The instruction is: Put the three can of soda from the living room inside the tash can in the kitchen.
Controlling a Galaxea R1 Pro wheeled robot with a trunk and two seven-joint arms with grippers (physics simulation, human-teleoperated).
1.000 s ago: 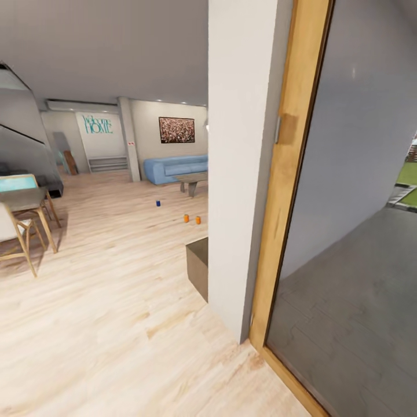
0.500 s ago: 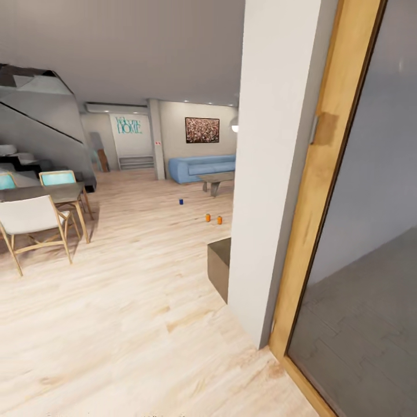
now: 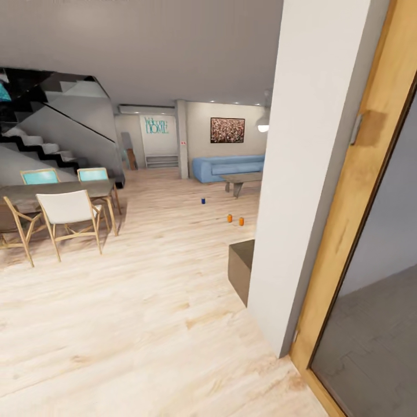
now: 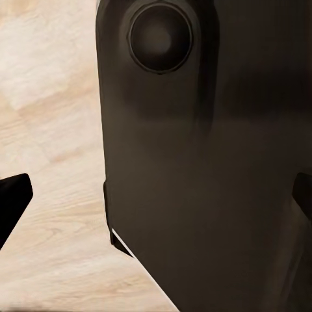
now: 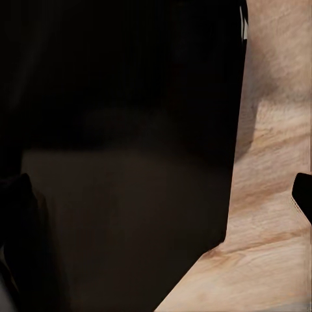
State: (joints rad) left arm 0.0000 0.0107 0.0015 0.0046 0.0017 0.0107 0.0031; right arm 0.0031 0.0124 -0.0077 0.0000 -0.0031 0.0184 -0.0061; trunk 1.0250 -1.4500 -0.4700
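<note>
Where the wood floor point(image 3: 145, 289) stretches, two orange cans point(image 3: 235, 219), one blue can point(image 3: 203, 201), both hands point(image 4: 156, 195) spread wide, empty.

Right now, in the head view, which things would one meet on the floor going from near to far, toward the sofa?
Brown box → two orange cans of soda → blue can of soda → coffee table → blue sofa.

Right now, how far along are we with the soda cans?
Nothing looks done: two orange cans and a blue can stand on the living-room wood floor, far ahead near the blue sofa. Neither tool holds a can. All pickups and binning remain.
</note>
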